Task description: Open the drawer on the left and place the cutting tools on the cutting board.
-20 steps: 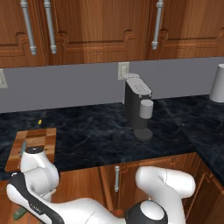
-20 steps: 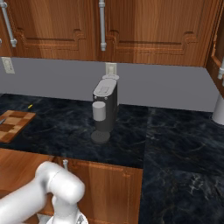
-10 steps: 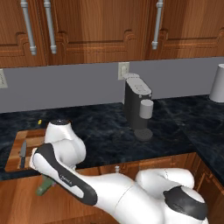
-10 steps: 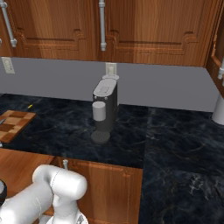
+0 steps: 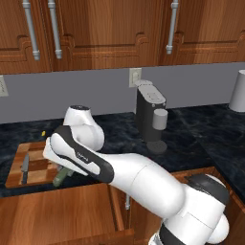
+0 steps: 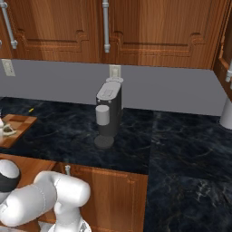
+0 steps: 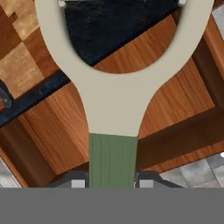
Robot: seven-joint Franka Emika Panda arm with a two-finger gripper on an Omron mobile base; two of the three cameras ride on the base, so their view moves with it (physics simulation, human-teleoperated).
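Note:
My gripper (image 7: 113,181) is shut on the green handle of the peeler (image 7: 113,100), whose pale forked head points away from the hand. In the left base view the peeler (image 5: 62,177) hangs under my hand at the front right edge of the checkered cutting board (image 5: 37,154). The knife (image 5: 23,168) lies flat on the board's left part, apart from the gripper. Below the counter edge the drawer (image 5: 62,210) stands pulled out, its wooden inside (image 7: 175,83) under the peeler. A corner of the board (image 7: 17,57) lies up and to the left in the hand view.
A dark coffee machine (image 5: 150,117) with a grey cup stands on the black counter right of the arm. A white canister (image 5: 238,91) sits at the far right. Wall cabinets with vertical silver handles (image 5: 55,28) hang above. The arm's long link crosses over the drawer.
The arm has risen from the drawer and swung up toward the cutting board, carrying the peeler. The knife stays on the board.

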